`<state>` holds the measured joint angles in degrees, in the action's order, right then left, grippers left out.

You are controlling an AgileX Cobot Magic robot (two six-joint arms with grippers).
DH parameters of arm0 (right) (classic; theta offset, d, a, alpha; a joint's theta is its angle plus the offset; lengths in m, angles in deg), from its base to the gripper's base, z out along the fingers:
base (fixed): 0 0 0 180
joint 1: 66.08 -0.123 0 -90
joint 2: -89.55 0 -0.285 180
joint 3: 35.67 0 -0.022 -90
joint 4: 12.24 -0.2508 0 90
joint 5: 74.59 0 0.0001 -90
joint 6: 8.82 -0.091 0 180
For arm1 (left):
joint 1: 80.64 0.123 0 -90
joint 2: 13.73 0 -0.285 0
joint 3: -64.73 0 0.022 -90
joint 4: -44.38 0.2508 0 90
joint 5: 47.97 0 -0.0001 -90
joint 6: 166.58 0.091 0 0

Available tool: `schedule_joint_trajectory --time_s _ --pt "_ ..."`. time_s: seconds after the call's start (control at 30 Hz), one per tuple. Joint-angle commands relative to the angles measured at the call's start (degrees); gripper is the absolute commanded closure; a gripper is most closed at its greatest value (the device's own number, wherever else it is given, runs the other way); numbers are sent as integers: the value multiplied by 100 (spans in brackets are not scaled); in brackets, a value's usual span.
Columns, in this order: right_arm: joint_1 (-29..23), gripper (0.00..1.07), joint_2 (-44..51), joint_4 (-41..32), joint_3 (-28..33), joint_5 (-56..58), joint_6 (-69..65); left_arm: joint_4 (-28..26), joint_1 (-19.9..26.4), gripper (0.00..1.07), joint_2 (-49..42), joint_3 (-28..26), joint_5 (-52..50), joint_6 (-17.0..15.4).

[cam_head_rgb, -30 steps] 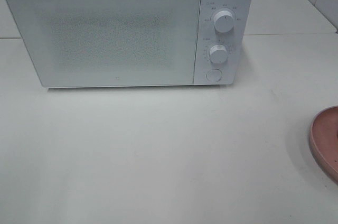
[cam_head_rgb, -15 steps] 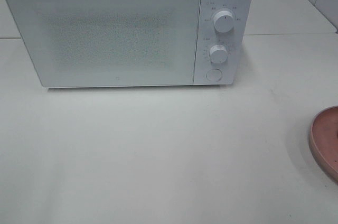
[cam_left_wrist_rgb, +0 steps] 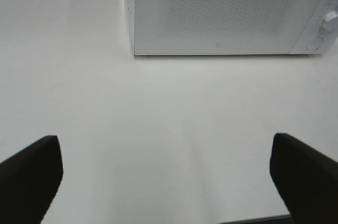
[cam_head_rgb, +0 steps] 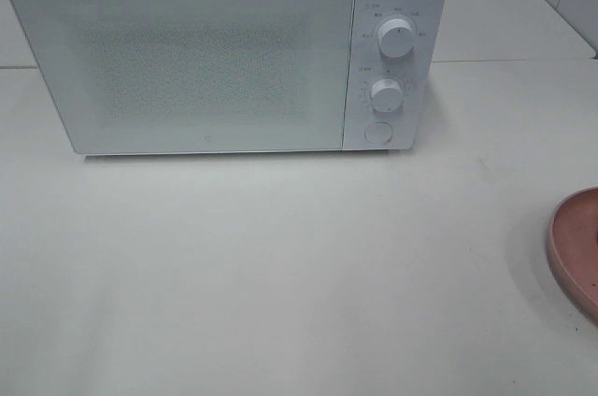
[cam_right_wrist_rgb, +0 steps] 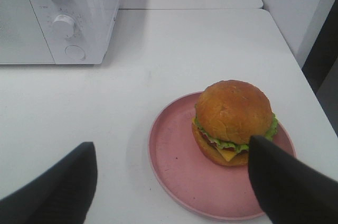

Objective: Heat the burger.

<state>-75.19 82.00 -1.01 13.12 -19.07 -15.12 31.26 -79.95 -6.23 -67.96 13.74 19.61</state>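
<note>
White tabletop [cam_head_rgb: 280, 265] carries a boxy white microwave [cam_head_rgb: 187, 60], door shut. We note both grippers empty, jaws spread wide: left gripper [cam_left_wrist_rgb: 166, 174] hangs over bare surface facing the door; right gripper [cam_right_wrist_rgb: 171, 182] hovers just short of the round golden-bun burger [cam_right_wrist_rgb: 232, 121] on its round pink plate [cam_right_wrist_rgb: 174, 166]. Plate sits near the table's edge; we judge open room lies between burger and microwave.

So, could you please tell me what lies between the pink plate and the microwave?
Nothing: in the right wrist view only bare white table separates the pink plate from the microwave.
</note>
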Motion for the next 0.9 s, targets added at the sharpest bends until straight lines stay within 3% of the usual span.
schedule_joint_trajectory --time_s 0.03,0.9 --pt "29 33 143 34 11 -46 -17 -17 6 6 -143 6 -52 6" --pt "29 33 143 34 11 -46 -17 -17 6 6 -143 6 -52 6"
